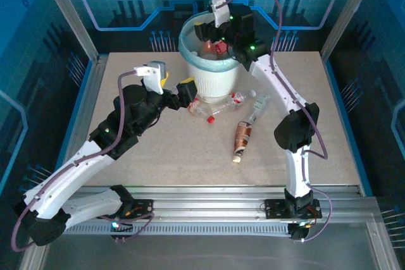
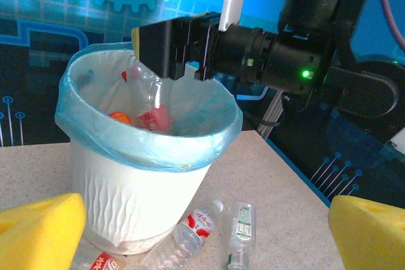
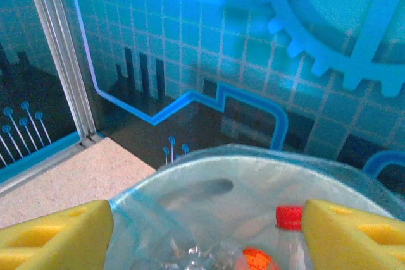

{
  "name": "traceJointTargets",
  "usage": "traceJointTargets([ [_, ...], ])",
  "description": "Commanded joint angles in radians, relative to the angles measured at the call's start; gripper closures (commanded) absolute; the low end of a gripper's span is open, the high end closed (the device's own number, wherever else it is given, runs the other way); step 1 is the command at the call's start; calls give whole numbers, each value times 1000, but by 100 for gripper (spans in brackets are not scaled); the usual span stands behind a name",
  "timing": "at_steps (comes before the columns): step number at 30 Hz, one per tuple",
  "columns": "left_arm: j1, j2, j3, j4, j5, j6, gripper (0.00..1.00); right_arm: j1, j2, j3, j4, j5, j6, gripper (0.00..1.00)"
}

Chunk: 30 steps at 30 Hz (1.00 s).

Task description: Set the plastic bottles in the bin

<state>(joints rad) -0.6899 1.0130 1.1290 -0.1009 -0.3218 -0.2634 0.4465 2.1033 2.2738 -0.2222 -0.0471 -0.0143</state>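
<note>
The bin [image 1: 214, 75], a white ribbed basket with a light-blue bag, stands at the back middle of the table. My right gripper [image 1: 218, 36] hovers over its mouth, open, with nothing between its yellow pads [image 3: 57, 235]. Below it, inside the bin [image 3: 209, 181], are a red-capped clear bottle [image 3: 289, 217] and an orange cap [image 3: 256, 258]. My left gripper [image 1: 180, 93] stands open, high by the bin's front left. Ahead of it lie a red-labelled bottle [image 2: 196, 229] and a green-labelled bottle [image 2: 240, 226]. A brown-labelled bottle [image 1: 242, 137] lies nearer the table's middle.
A red-labelled bottle [image 2: 101, 262] lies against the bin's foot [image 2: 120, 219] by my left pad. The right arm [image 2: 285, 61] reaches over the bin rim from the right. Blue walls and metal posts [image 1: 66, 11] close the table's back and sides.
</note>
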Motion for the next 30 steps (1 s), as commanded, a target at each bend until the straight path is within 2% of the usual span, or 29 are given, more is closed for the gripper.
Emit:
traceJointTargets([
  [1, 5, -17, -9, -5, -21, -4, 1, 11, 34, 88, -34, 18, 24, 21],
  [4, 7, -18, -5, -11, -23, 1, 1, 19, 60, 166, -84, -11, 33, 26],
  [9, 6, -17, -5, -11, -30, 6, 1, 44, 108, 255, -172, -31, -12, 48],
  [13, 6, -17, -6, -15, -34, 6, 1, 45, 123, 236, -234, -12, -38, 63],
  [16, 6, -19, -9, -19, -37, 7, 1, 43, 109, 173, -259, -12, -45, 66],
  [22, 7, -16, -15, -11, -33, 1, 1, 39, 71, 50, -249, -31, -45, 67],
  [30, 7, -14, -21, -7, -30, -7, 1, 15, 83, 29, -273, -48, -17, 67],
])
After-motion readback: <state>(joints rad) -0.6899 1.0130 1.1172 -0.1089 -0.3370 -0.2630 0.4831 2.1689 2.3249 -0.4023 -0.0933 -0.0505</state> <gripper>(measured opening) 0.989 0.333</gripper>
